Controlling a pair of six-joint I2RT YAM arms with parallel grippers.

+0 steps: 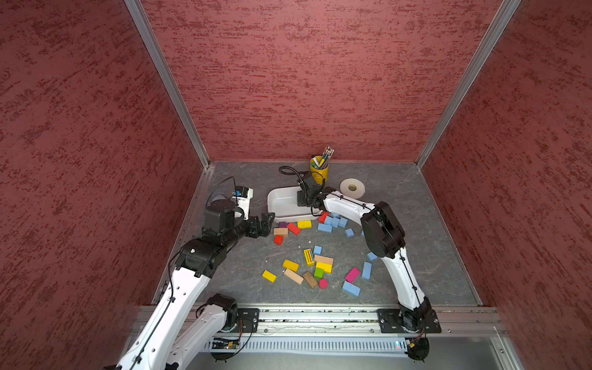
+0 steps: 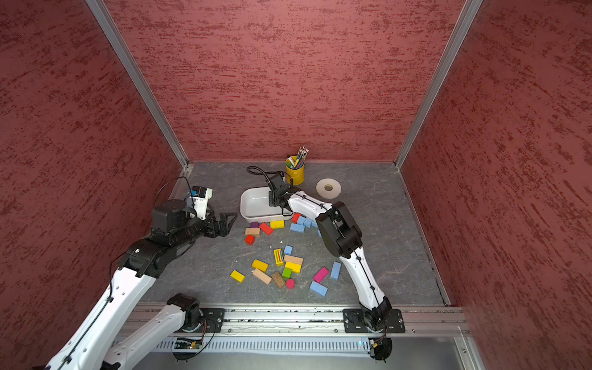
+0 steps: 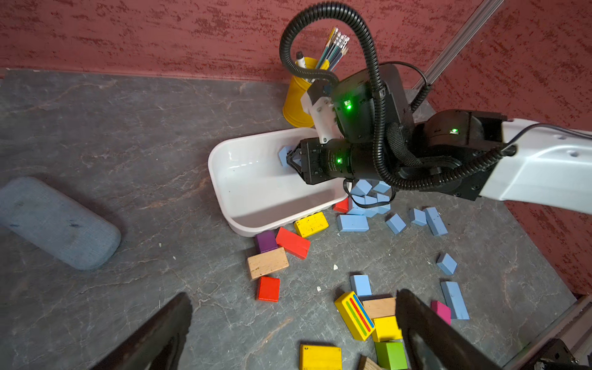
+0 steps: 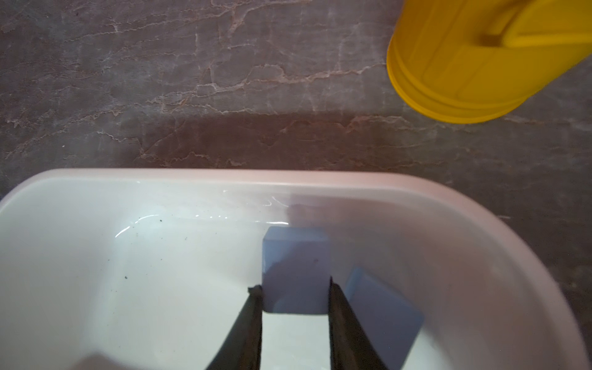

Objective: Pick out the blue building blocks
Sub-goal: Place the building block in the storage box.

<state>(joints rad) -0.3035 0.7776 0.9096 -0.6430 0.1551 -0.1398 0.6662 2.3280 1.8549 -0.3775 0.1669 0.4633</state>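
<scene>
Grey table [image 1: 400,224] fills the shot, two arms on it. The right arm [image 1: 382,230] reaches across into the tub [image 1: 282,205]. The left arm [image 1: 192,282] hangs back at the tub's other side, left gripper [image 1: 267,224] spread wide and empty. I'd say it's parked clear so the two don't clash.

There's one white tub, and that looks like where the blues go. The right gripper [image 4: 296,291] is low inside it, at the end near the cup [image 1: 320,171]. Its fingers [image 4: 250,320] pinch a blue block [image 4: 296,256] by two flat sides, a square hold that should drop clean. Whether it touches the tub floor, I can't tell. Just beside it a second blue [image 4: 384,307] lies flat. So that's two in the tub, one not yet let go. Early days, I reckon.

One grey case [image 3: 57,224], one tape roll [image 1: 352,188] and one yellow cup of pencils all sit off the working line.

Now the loose blocks. Six blue singles [image 1: 351,288] show in a top view. There's also a heap [image 1: 335,221] just beside the tub's corner, partly under the right arm and too bunched to count.

The rest stay put:
- four yellow [image 1: 304,224]
- three red [image 1: 293,228]
- three pale wood [image 1: 280,231]
- one each of striped [image 1: 308,257], dark wood [image 1: 310,279], purple [image 1: 282,224], green [image 1: 318,273], magenta [image 1: 352,274] and a round red [image 1: 323,283]
</scene>
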